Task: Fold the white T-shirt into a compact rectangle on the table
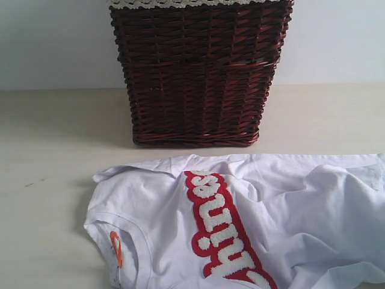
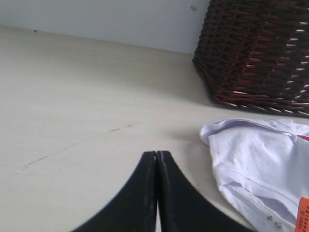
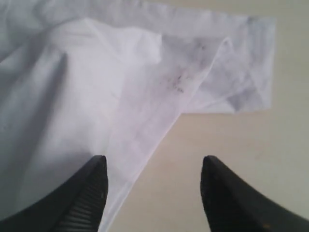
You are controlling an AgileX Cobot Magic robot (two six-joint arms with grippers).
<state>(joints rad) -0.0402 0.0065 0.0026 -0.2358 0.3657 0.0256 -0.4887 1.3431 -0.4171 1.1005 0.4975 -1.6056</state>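
Observation:
The white T-shirt (image 1: 289, 211) lies rumpled on the table (image 1: 42, 180), its red-outlined lettering (image 1: 219, 226) running down the chest and an orange tag (image 1: 116, 247) at the neck. Neither gripper shows in the exterior view. In the left wrist view my left gripper (image 2: 157, 153) is shut with nothing in it, over bare table (image 2: 72, 106) beside the shirt's sleeve (image 2: 256, 154). My right gripper (image 3: 153, 162) is open over a creased edge of the T-shirt (image 3: 96, 96); one finger (image 3: 91, 188) is over cloth, the other (image 3: 227, 193) over bare table (image 3: 217, 145).
A dark wicker basket (image 1: 195, 72) with a lace-trimmed liner (image 1: 192, 3) stands behind the shirt against a pale wall; the basket (image 2: 260, 53) also shows in the left wrist view. The shirt runs off the lower and right sides of the exterior view.

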